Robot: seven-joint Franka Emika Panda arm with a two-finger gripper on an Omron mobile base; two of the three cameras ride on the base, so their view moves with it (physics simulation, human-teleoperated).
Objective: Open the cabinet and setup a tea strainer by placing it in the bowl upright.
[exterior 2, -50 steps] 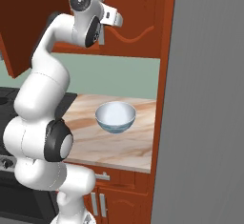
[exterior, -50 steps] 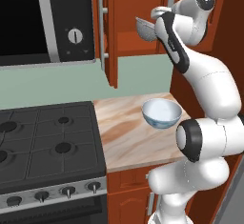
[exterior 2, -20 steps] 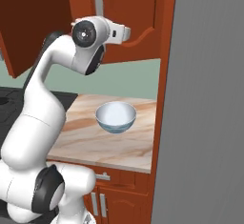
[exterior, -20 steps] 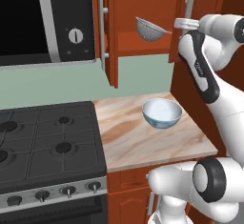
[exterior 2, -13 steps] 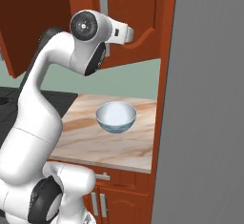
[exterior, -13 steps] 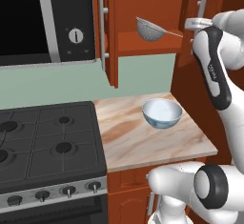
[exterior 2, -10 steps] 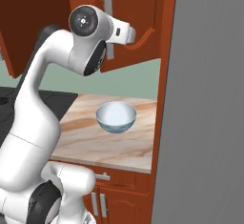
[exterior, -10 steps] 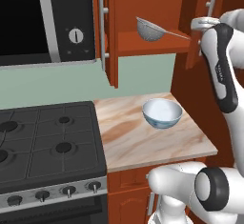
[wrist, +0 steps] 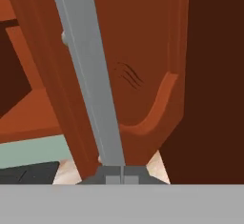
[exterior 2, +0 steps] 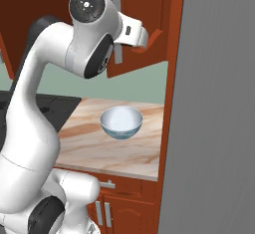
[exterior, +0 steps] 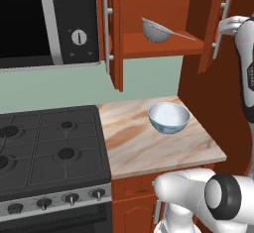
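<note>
Hand view shows the gripper (wrist: pixel 114 174) with its jaws closed to a hairline, the two dark tips meeting at the foot of the long silver bar handle (wrist: pixel 88 75) of the right cabinet door (wrist: pixel 138 56); whether they pinch the bar or sit just in front of it I cannot tell. Left base view puts the hand beside that door, which stands swung out, as does the left door (exterior: pixel 113 33), so the cabinet (exterior: pixel 163 48) looks open. On its shelf rests the tea strainer (exterior: pixel 156 30), basket toward the left, thin handle pointing right and out toward the shelf's front edge. It looks light, stiff and thin-walled, apt to tip or roll; the handle near the basket seems the surest hold. Below, the bowl (exterior: pixel 168 117) sits upright on the marble counter (exterior: pixel 144 147), well apart from the stove (exterior: pixel 49 152) and microwave (exterior: pixel 44 19)
</note>
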